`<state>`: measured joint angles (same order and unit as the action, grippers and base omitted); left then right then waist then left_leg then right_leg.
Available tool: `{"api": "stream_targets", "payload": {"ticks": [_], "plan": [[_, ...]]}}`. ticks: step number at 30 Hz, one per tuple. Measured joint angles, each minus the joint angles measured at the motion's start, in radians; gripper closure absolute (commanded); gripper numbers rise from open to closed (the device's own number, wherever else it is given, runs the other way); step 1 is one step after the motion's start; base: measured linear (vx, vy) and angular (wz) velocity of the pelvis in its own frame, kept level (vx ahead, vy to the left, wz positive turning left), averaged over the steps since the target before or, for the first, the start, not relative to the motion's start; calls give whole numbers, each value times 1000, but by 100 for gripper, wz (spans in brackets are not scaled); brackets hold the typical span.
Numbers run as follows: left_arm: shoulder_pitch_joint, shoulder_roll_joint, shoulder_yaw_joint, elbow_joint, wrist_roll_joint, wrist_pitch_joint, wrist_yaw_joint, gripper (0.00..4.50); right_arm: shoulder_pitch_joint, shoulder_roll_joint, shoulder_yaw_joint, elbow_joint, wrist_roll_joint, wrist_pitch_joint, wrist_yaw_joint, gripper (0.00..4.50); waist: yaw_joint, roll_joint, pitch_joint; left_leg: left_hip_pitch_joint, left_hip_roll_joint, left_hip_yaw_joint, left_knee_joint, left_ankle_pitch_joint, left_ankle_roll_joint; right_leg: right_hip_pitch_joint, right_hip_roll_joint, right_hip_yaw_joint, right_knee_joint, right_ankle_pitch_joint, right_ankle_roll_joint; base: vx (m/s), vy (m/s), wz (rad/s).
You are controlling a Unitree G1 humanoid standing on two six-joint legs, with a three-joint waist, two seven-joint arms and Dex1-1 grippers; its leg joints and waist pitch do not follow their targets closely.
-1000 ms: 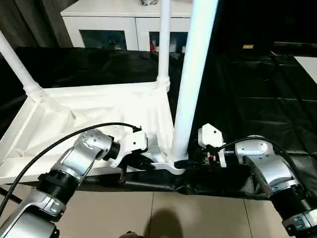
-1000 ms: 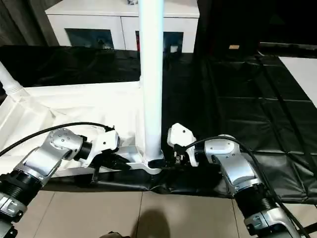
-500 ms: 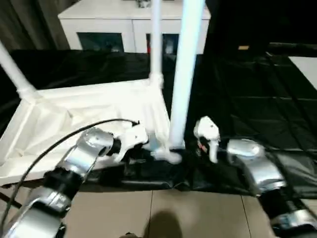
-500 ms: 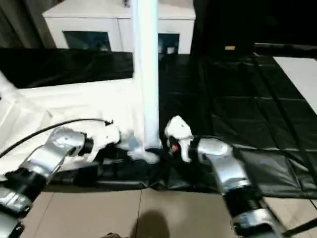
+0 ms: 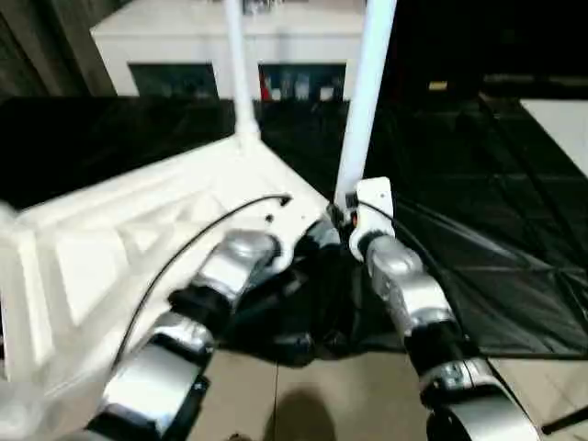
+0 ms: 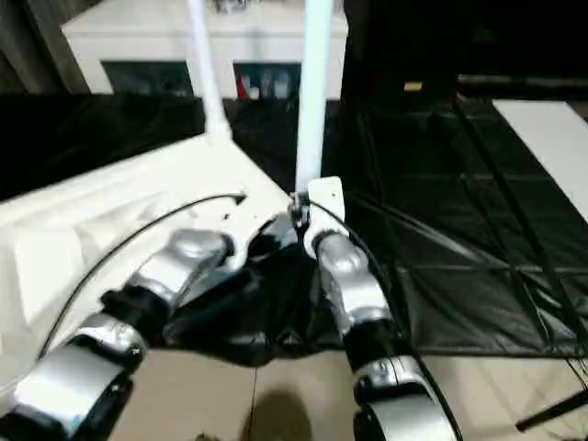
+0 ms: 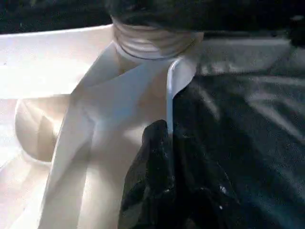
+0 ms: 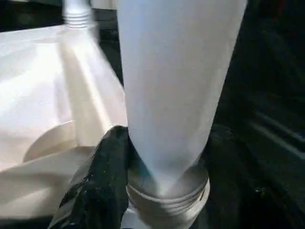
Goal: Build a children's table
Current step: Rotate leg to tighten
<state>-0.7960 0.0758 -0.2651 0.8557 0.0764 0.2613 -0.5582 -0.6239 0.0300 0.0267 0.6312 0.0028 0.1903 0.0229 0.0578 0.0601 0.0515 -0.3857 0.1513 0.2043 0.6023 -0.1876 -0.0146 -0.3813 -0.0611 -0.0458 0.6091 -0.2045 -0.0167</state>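
The children's table lies upside down: its white ribbed top (image 5: 138,230) rests on the black cover, with one leg (image 5: 365,101) upright in the near corner socket (image 7: 152,43) and another leg (image 5: 236,73) standing at the far corner. My left gripper (image 7: 162,131) is shut on the top's thin rim (image 7: 169,95) just beside that near socket. My right gripper (image 8: 167,157) sits around the base of the near leg (image 8: 176,86), with one black finger (image 8: 107,176) pressed against its threaded collar.
A white cabinet with glass doors (image 5: 184,37) stands behind. The large black-covered table (image 5: 478,184) stretches to the right. Its cover is bunched at the front edge (image 5: 294,322), and tiled floor (image 5: 303,404) lies below.
The tabletop has swung round on the black cover. Both arms now reach forward to the near corner. The right gripper's jaws have narrowed around the leg's base; the left stays shut.
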Motion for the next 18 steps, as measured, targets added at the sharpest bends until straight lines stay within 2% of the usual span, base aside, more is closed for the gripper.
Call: {"api": "stream_targets", "payload": {"ticks": [1, 2, 4, 10, 12, 14, 18], "plan": [[0, 1, 3, 0, 0, -3, 0, 450, -4, -1, -3, 5, 3, -6, 6, 249, 1, 0, 0, -1, 0, 0, 0, 0, 0, -1, 0, 0, 0, 0, 1, 0, 0, 0], [0, 1, 3, 0, 0, -6, -1, 450, -5, -1, -9, 6, 6, -9, 16, 216, 1, 0, 0, -1, 0, 0, 0, 0, 0, -1, 0, 0, 0, -1, 2, 0, 0, 0], [1, 12, 1, -4, 3, -15, -20, 450, -3, -11, -19, 6, 23, -21, 62, 181, 2, 0, 0, -2, 0, 0, -1, 0, 0, -2, 0, -1, 0, -1, 2, 0, 0, 0], [18, 46, -9, -31, 6, -33, -79, 450, 3, -67, -7, 9, 36, -44, 196, 136, -2, 0, 1, -3, 1, 0, -1, 0, 0, -3, 0, -1, 0, -1, 2, 0, 0, 0], [50, 79, -22, -78, 5, -49, -137, 450, 8, -122, 23, 2, 48, -41, 318, 136, 0, 0, 1, -3, 1, 0, -1, 0, 0, -3, 0, -1, 0, -2, 3, 0, 0, 0], [69, 101, -26, -107, 0, -54, -181, 450, 20, -163, 24, -11, 67, -28, 416, 136, 2, 0, 1, -3, 1, 0, -1, 0, 0, -3, 0, -1, 0, -2, 3, 0, 0, 0], [148, 188, -43, -213, -33, -94, -341, 450, 127, -335, 97, -158, 125, -25, 765, 136, 19, 0, 1, -3, 2, 0, 0, 1, 3, -3, 0, -2, 0, -3, 4, 0, 0, 0]]}}
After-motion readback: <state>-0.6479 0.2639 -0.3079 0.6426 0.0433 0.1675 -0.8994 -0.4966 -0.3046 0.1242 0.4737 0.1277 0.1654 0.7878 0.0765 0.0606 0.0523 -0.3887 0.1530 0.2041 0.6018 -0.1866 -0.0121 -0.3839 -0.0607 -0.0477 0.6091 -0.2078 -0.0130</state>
